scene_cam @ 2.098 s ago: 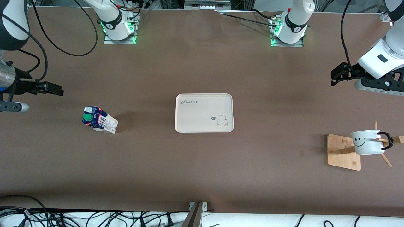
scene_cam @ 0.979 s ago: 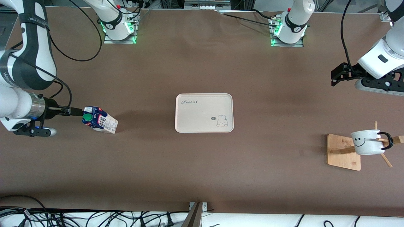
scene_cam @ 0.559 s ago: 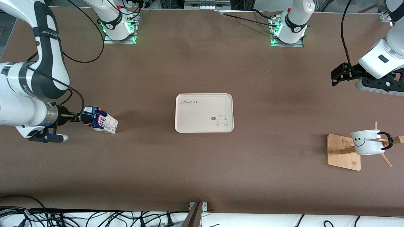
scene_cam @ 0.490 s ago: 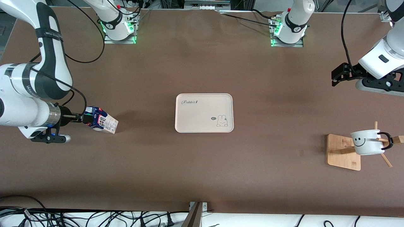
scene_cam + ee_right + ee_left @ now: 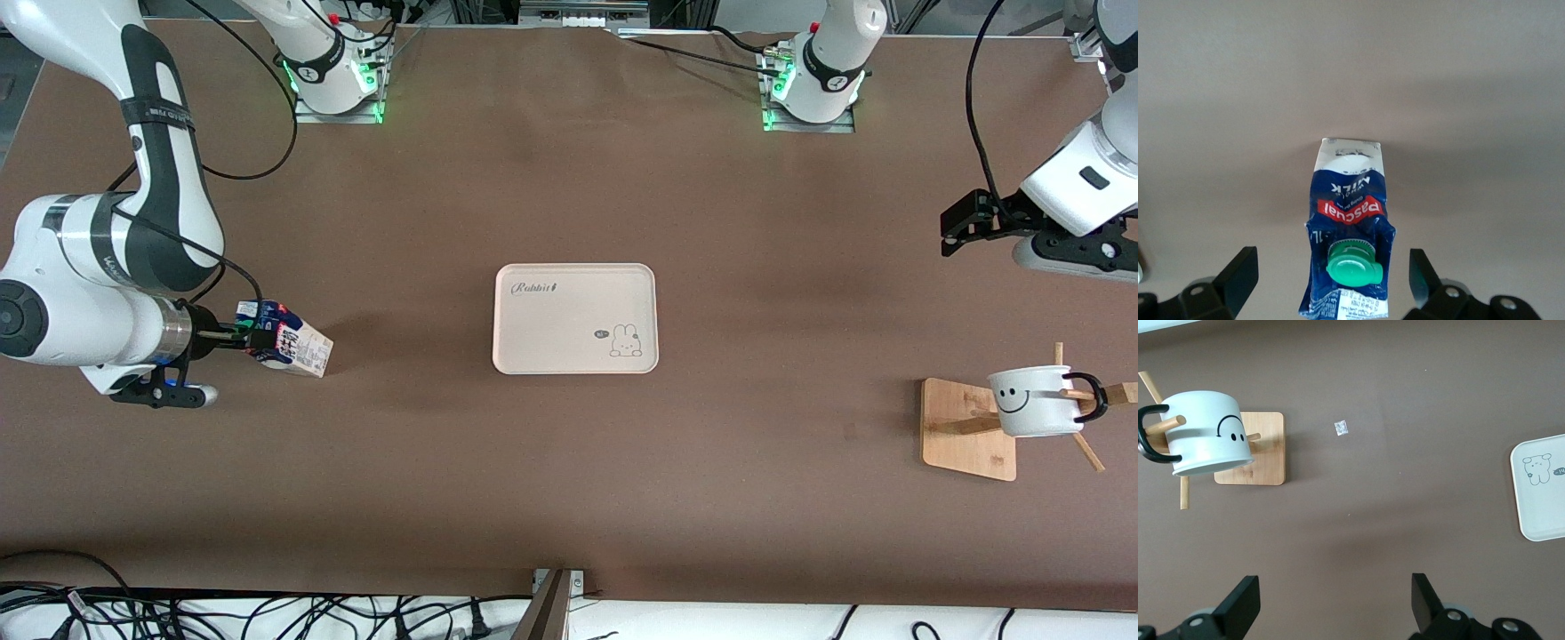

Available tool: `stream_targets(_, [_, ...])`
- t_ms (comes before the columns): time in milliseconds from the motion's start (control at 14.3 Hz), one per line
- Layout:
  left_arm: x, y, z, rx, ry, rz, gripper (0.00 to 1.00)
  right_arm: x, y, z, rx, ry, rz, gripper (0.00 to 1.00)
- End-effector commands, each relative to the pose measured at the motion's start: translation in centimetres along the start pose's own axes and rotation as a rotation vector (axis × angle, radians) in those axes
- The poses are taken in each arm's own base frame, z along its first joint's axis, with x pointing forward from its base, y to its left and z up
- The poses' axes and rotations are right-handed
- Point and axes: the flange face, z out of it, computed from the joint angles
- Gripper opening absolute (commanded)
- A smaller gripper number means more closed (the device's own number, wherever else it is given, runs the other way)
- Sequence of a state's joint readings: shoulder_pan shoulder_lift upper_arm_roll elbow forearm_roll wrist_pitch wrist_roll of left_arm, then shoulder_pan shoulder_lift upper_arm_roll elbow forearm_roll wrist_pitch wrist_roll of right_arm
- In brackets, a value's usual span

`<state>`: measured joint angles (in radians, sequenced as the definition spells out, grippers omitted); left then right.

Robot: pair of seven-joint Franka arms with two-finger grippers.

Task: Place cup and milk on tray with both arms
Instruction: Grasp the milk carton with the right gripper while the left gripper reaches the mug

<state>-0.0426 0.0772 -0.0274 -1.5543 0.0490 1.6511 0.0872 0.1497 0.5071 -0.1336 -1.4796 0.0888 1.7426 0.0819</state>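
The milk (image 5: 293, 345) stands on the table toward the right arm's end, its green cap (image 5: 1351, 265) facing up. My right gripper (image 5: 252, 339) is well above the carton and open, neither finger (image 5: 1238, 277) touching it. The cup (image 5: 1036, 402) hangs by its black handle on a wooden rack (image 5: 967, 429) toward the left arm's end. My left gripper (image 5: 956, 227) hovers open over bare table beside that rack, with nothing between its fingers (image 5: 1245, 607). The tray (image 5: 575, 317) lies bare at the table's middle.
The rack's wooden pegs (image 5: 1089, 453) stick out around the cup (image 5: 1205, 437). A small scrap (image 5: 1341, 427) lies on the table between rack and tray (image 5: 1541, 493). Both arm bases (image 5: 333, 80) stand along the table's edge farthest from the front camera. Cables (image 5: 267, 613) crowd the nearest edge.
The right arm swung in from the table's end and brought its open gripper down to well above the milk. The left gripper shifted slightly and stays open.
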Motion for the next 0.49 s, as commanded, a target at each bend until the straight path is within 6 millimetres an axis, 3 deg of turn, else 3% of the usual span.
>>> stream_targets(0, [0.6, -0.5, -0.3, -0.017, -0.005, 0.002, 1.0, -0.6, 0.3, 0.3, 0.017, -0.039, 0.016, 1.0])
stream_targets(70, [0.7, -0.9, 0.1, -0.018, -0.011, -0.002, 1.0, -0.6, 0.4, 0.4, 0.017, -0.044, 0.017, 1.0])
stream_targets(280, [2.1, -2.3, 3.9, -0.024, -0.07, -0.023, 1.0, -0.8, 0.6, 0.5, 0.016, -0.061, 0.014, 1.0])
stream_targets(420, [2.4, -4.7, 5.0, -0.032, -0.078, -0.063, 1.0, -0.8, 0.9, 0.7, 0.014, -0.07, 0.013, 1.0])
